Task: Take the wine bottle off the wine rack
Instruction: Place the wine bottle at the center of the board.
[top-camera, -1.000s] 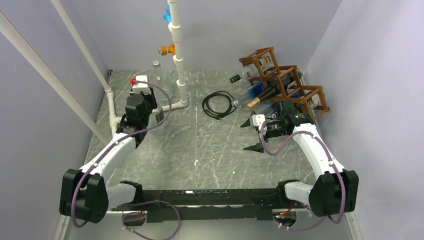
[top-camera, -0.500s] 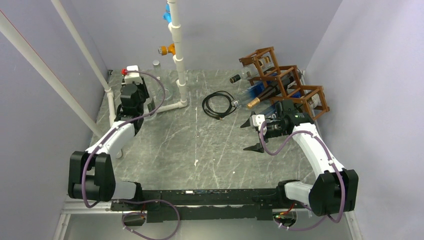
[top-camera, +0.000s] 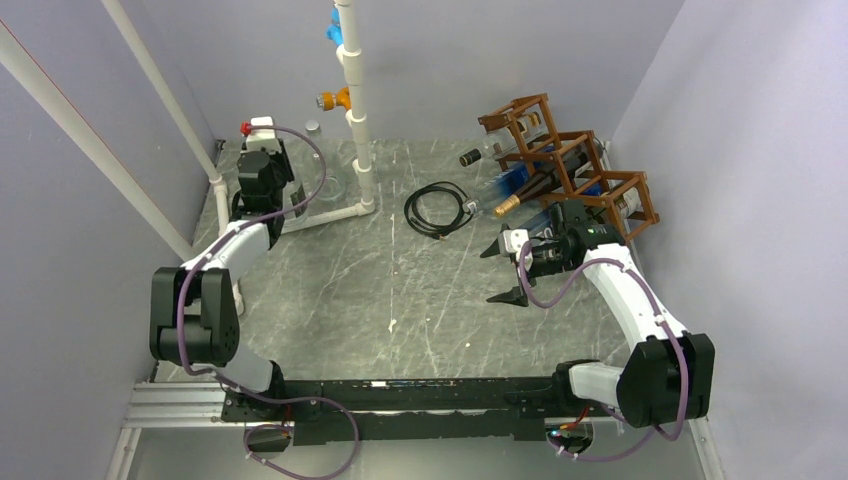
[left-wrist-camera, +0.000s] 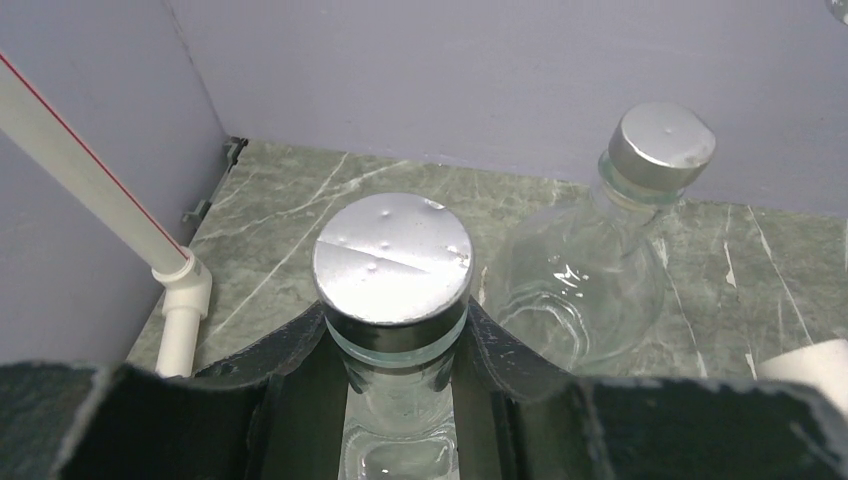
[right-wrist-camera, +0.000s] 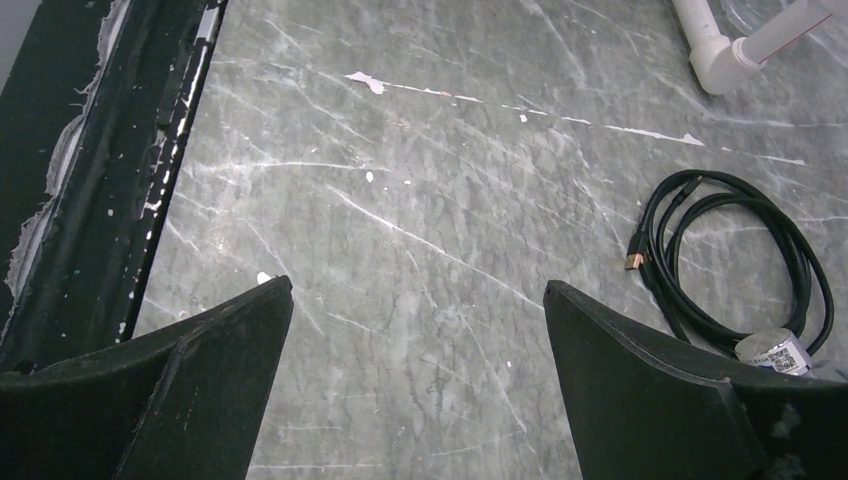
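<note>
Grey marble table (right-wrist-camera: 400, 150): the left gripper (left-wrist-camera: 398, 345) clamps a silver-capped glass bottle (left-wrist-camera: 392, 258). Near the rack (top-camera: 565, 165), the right gripper (right-wrist-camera: 415, 288) hangs wide open.

Wooden wine rack (top-camera: 568, 165), clear glass bottle (left-wrist-camera: 400, 425)

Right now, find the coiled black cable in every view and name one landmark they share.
Top external: coiled black cable mid-table, left of the wine rack.
Left wrist: not in it.
Right wrist: at the right edge.
Shared landmark: the white pipe frame, seen in all three.
</note>
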